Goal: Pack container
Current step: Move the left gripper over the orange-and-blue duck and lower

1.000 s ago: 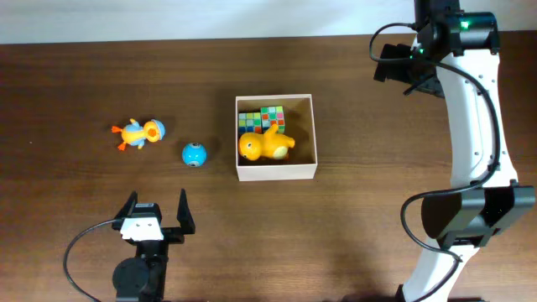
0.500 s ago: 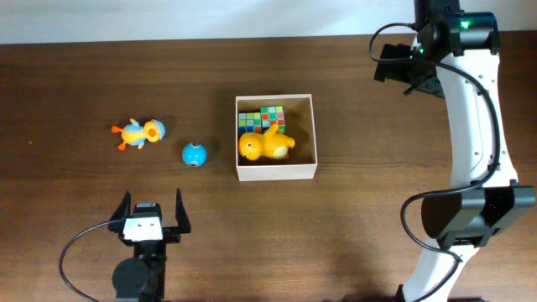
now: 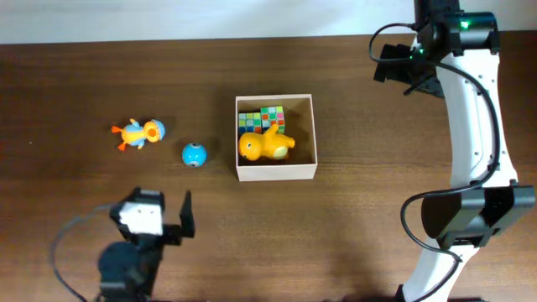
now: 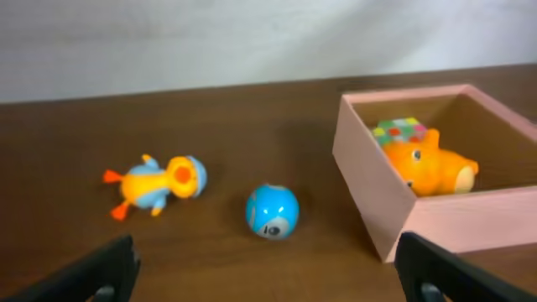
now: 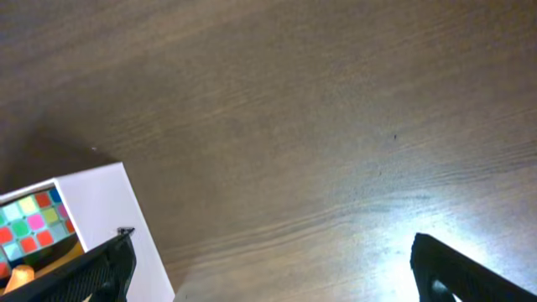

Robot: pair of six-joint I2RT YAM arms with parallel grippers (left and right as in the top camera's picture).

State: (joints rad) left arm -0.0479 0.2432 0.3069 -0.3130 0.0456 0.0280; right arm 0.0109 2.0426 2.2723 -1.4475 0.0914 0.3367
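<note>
Left gripper, jaws apart and empty, has just twisted, blurring near the counter edge, probably starting for the duck toy or blue ball. Both lie loose and unblocked left of the container. The container sits mid-counter holding two colour cubes and an orange toy; right gripper, jaws apart, stays behind it to the right.

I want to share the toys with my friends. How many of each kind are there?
Animal toys: 2, the orange-and-blue one and the orange one
Balls: 1, the blue ball
Puzzle cubes: 2, the colourful cubes
Total: 5
</note>
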